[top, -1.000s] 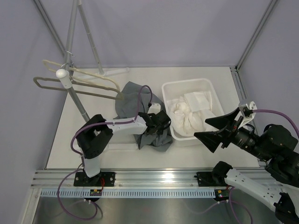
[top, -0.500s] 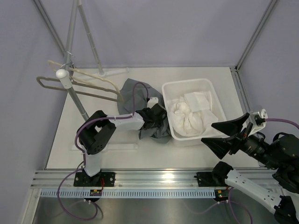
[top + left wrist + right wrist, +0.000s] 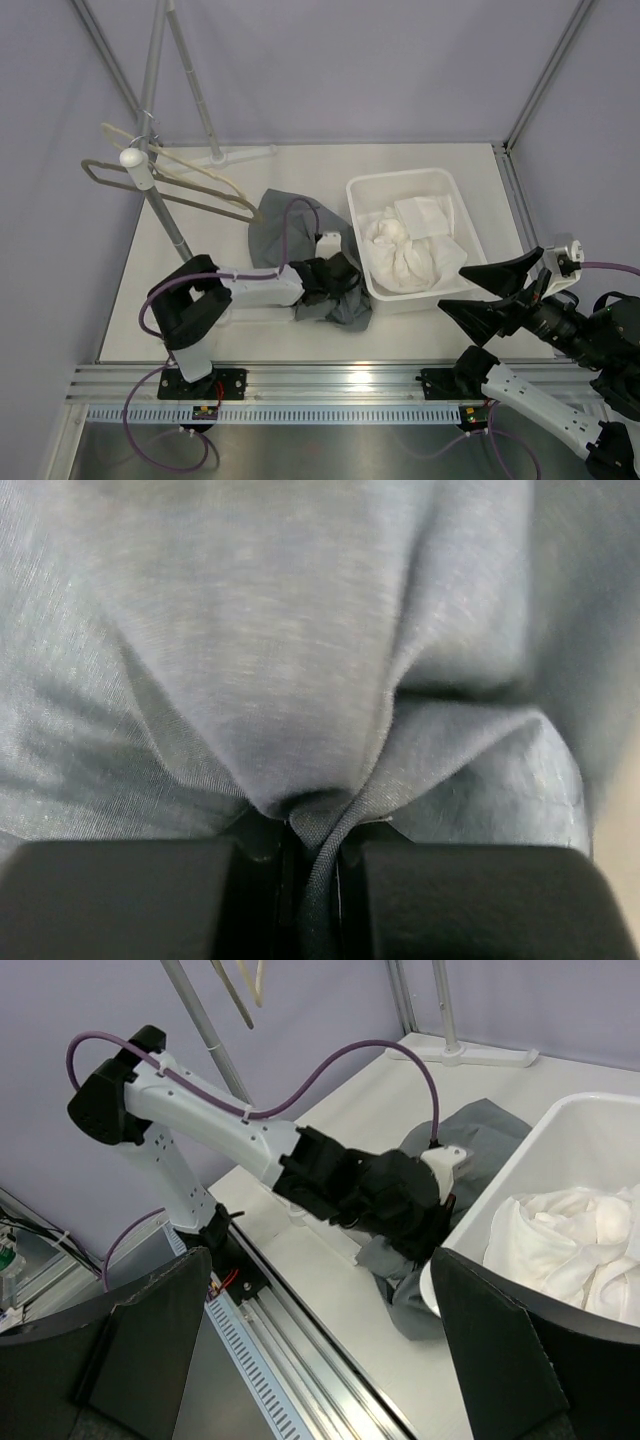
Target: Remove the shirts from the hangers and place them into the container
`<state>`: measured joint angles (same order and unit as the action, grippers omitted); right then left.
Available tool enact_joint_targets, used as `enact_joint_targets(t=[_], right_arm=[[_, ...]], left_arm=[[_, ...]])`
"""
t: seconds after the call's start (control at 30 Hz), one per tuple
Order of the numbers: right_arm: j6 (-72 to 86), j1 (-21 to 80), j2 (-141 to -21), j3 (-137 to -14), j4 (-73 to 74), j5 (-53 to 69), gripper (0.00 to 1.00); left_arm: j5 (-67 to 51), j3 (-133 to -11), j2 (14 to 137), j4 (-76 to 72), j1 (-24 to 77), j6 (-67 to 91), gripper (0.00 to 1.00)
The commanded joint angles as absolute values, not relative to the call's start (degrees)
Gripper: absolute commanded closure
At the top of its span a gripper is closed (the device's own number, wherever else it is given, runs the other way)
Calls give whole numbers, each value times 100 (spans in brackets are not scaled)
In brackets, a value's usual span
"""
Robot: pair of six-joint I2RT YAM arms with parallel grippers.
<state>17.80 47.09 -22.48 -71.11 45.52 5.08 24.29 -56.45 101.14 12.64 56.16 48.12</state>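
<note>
Left hand is clamped on a fold of the grey-green shirt. In the wrist view the cloth is pinched between the fingers, thin ridge only. The shirt lies bunched on the counter, just left of the container. Its far edge sits near the end of the grey rail. I cannot tell if it is snagged there. A wood hanger hangs bare at the pole. The white shirt is already in the container. Right hand has its jaws wide apart and holds nothing, off the container's near right corner.

Step in hand, as I read it: lift the grey shirt and carry it right into the container.
- The pinch looks shallow, so I'd lift slowly and watch for cloth sliding out.
- Go straight up first so the trailing tail clears the rim, then move across.
- If the far edge tugs at the rail, stop and pull away from it, not upward.
- Release over the white shirt, low, so nothing drapes over the wall.
- Keep the right hand clear of the path.
</note>
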Motion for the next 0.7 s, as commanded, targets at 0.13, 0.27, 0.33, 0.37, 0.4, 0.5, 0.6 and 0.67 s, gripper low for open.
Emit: enact_joint_targets(t=[0.13, 0.27, 0.33, 0.37, 0.4, 0.5, 0.6, 0.67], right_arm=[[1828, 4711, -2039, -7128, 4702, 264, 1], [1933, 4711, -1951, -7172, 4790, 19, 1], [1969, 4711, -1951, -7215, 4904, -201, 8], [2030, 4711, -1969, -7233, 4948, -394, 18], [2039, 4711, -2004, -7242, 5018, -465, 29], [2065, 4711, -2091, -7277, 5132, -720, 82], [2162, 4711, -2153, -7286, 5220, -1071, 100], [2223, 4702, -2145, -7277, 5229, -1343, 100]], left_arm=[[4129, -6248, 8878, 3811, 7478, 5467, 100], [4947, -7248, 8403, 4806, 8076, 5512, 100], [5272, -7592, 8105, 5035, 8357, 5353, 100], [5343, -7724, 7982, 5019, 8437, 5005, 100], [5466, -7995, 7876, 4940, 8594, 4766, 100], [5336, -8287, 7472, 4090, 8788, 3449, 100], [5011, -8507, 7286, 3254, 8798, 2358, 100], [4818, -8928, 7339, 2928, 8807, 1736, 100]])
